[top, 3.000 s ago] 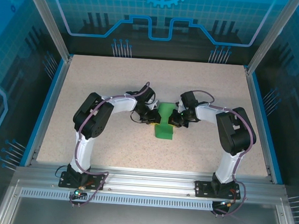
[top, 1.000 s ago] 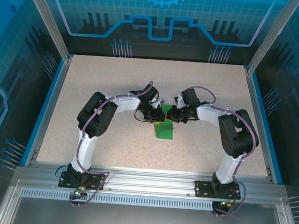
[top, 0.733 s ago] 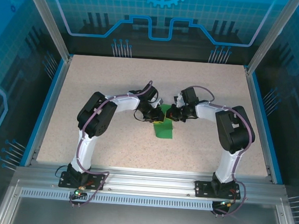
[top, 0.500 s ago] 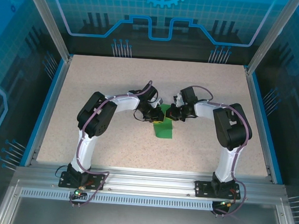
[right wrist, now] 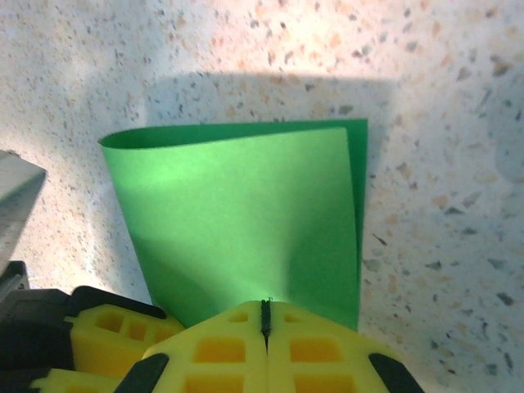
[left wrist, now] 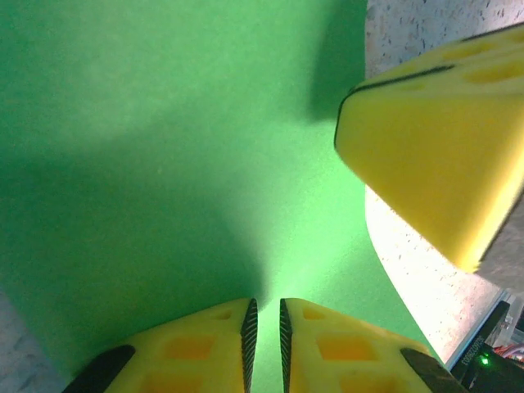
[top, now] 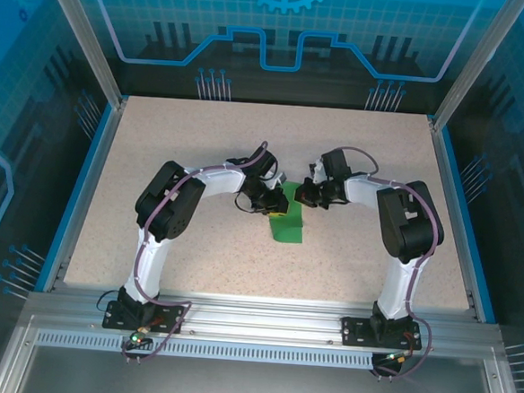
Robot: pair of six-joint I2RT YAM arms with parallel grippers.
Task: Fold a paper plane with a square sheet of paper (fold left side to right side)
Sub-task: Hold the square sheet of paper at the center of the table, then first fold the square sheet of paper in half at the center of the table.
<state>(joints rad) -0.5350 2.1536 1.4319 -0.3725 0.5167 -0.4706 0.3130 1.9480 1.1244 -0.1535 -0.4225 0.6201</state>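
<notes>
Left gripper (left wrist: 264, 318) and right gripper (right wrist: 264, 309) are both over the folded green sheet (right wrist: 246, 209) on the table (right wrist: 426, 98).

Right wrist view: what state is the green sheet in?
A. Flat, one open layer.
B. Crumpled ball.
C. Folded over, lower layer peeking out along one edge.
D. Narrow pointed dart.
C: the green sheet lies doubled on itself, and a darker strip of its lower layer shows beyond the upper layer's edge.
</notes>
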